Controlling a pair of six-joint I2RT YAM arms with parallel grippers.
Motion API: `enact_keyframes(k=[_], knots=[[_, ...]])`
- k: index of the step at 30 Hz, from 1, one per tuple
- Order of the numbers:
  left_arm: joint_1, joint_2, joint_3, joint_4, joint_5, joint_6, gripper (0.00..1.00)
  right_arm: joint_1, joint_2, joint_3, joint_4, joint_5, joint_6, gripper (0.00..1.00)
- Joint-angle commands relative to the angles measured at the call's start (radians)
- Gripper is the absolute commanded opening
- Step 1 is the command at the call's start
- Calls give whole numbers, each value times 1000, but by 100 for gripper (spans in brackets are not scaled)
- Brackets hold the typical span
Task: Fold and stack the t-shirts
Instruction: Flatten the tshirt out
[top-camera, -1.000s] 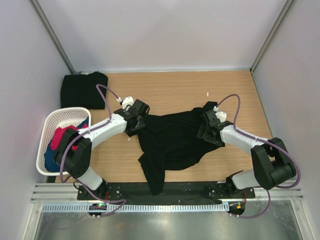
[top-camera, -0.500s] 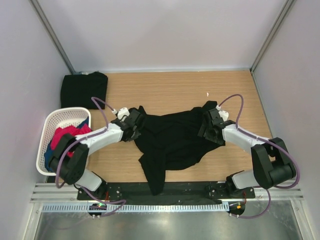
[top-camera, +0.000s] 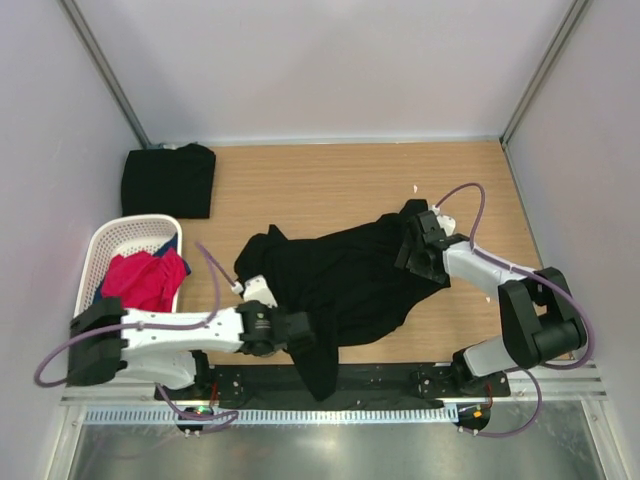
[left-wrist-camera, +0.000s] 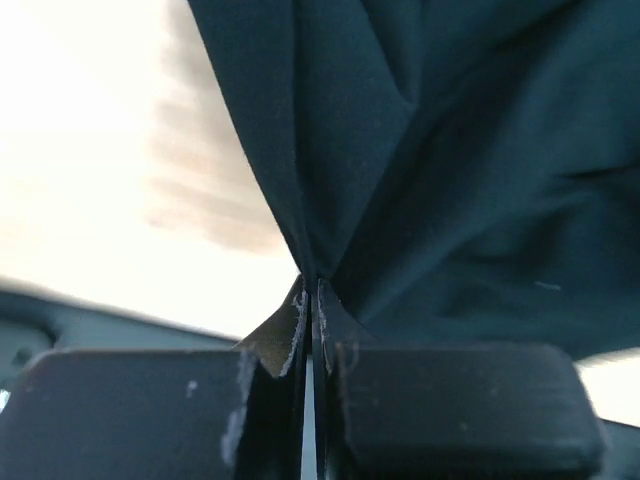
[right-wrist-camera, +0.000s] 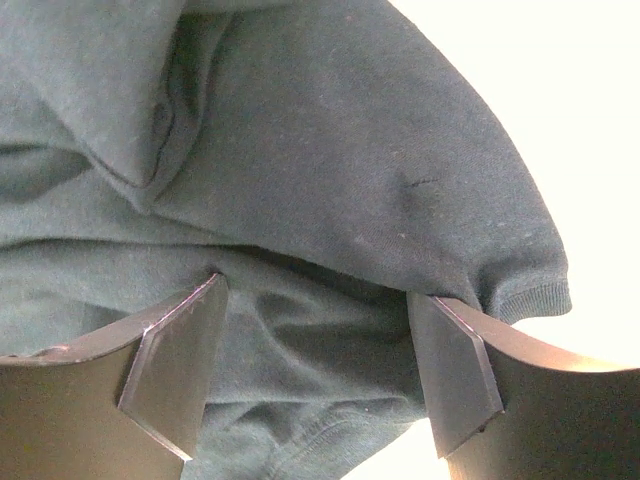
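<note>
A crumpled black t-shirt (top-camera: 345, 275) lies spread across the middle of the table. A second black t-shirt (top-camera: 168, 180) lies folded at the back left. My left gripper (top-camera: 300, 335) is low near the front edge, shut on a pinch of the crumpled shirt's near-left part. In the left wrist view the cloth (left-wrist-camera: 430, 150) rises taut from the closed left gripper (left-wrist-camera: 311, 292). My right gripper (top-camera: 408, 250) rests on the shirt's right end. In the right wrist view that gripper (right-wrist-camera: 315, 350) stands open, with bunched cloth (right-wrist-camera: 330, 200) and a sleeve hem between its fingers.
A white mesh basket (top-camera: 98, 262) stands at the left edge, holding red-pink and blue garments (top-camera: 145, 280). Grey walls close in the back and both sides. Part of the shirt hangs over the black base rail (top-camera: 400, 378) at the front.
The left arm swung from the shirt's far-left side down to the front edge, and its gripper closed on the cloth. The shirt's left part shifted. The right arm barely moved.
</note>
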Motion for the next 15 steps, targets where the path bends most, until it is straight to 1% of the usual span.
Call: enact_keyframes(k=[1, 3, 5, 6, 7, 8, 9, 11, 12, 13, 14, 15], knots=[[-123, 153, 111, -259, -63, -296, 0, -4, 24, 71, 13, 20, -24, 79], [-145, 189, 169, -296, -67, -294, 0, -4, 47, 106, -21, 18, -24, 79], [-156, 162, 177, -232, -110, -177, 0, -4, 47, 152, -68, 14, -19, 82], [-154, 142, 180, -177, -125, -144, 3, 1, 40, 164, -80, 7, -21, 82], [-154, 94, 191, -166, -154, -93, 22, 5, 29, 192, -112, 7, -21, 83], [-151, 70, 199, -166, -170, -76, 40, 8, -4, 204, -131, 9, -24, 85], [-147, 39, 212, -184, -182, -57, 63, 13, -22, 218, -166, 12, -30, 85], [-142, -41, 263, -219, -239, -21, 77, 15, -68, 256, -202, 12, -41, 87], [-139, -65, 281, -262, -259, -7, 84, 18, -109, 269, -229, 10, -45, 89], [-133, -88, 297, -270, -286, 21, 85, 21, -126, 288, -238, 9, -48, 89], [-99, -134, 323, -266, -317, 129, 85, 24, -141, 293, -243, 3, -58, 89], [-63, -151, 329, -225, -322, 191, 86, 27, -163, 296, -243, -23, -59, 89]])
